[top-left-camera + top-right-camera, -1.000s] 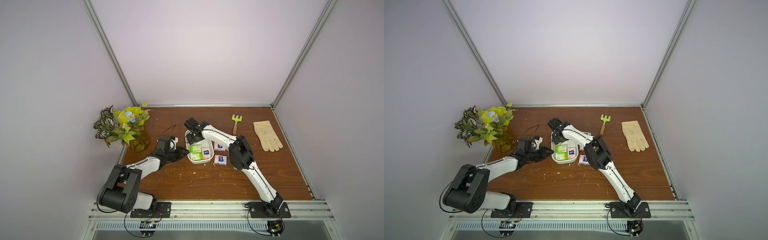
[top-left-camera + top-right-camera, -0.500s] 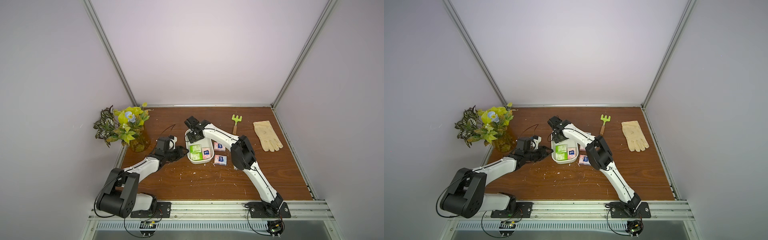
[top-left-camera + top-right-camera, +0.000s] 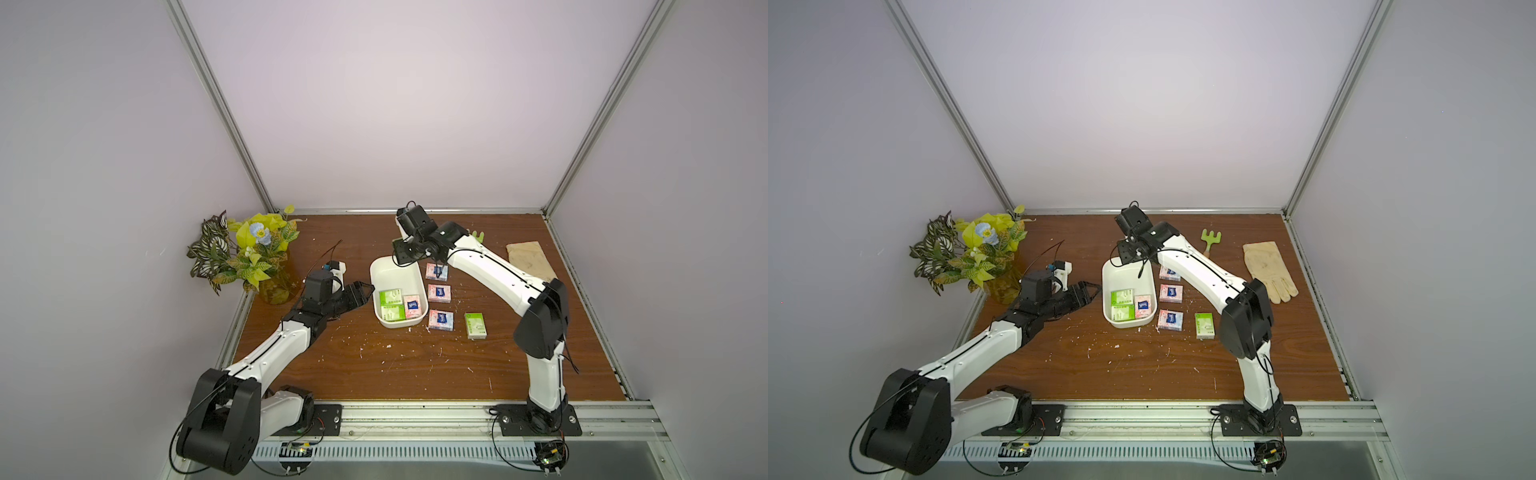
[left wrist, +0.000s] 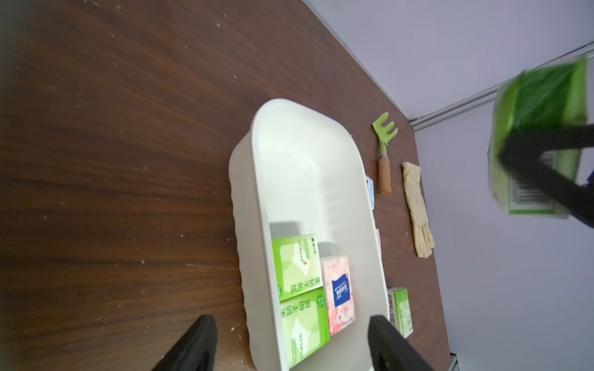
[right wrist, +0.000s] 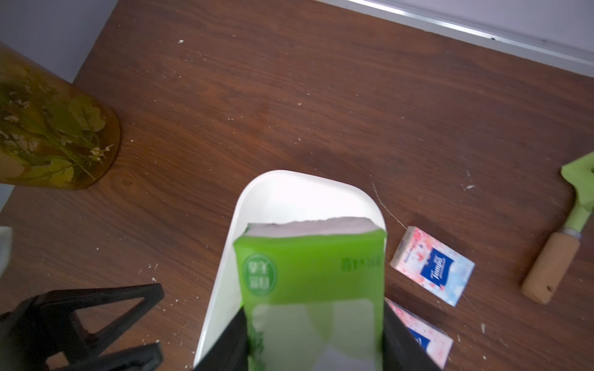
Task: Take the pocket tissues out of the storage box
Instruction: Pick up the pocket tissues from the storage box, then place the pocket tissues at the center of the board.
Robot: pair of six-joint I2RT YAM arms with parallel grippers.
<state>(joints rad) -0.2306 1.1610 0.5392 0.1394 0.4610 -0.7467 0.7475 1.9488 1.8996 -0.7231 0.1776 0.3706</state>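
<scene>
A green packet (image 5: 308, 273) was pinched in the right gripper (image 5: 316, 340) and held up over the far end of the storage box (image 3: 395, 279). The left gripper (image 4: 291, 318) was spread wide, nothing in it, just left of the box. Two green packs (image 3: 390, 297) and a pink pack (image 3: 411, 305) were seen lying in its near end. Three pink packets (image 3: 439, 293) and a fourth green packet (image 3: 475, 325) were laid out on the table (image 3: 374, 365) to its right.
</scene>
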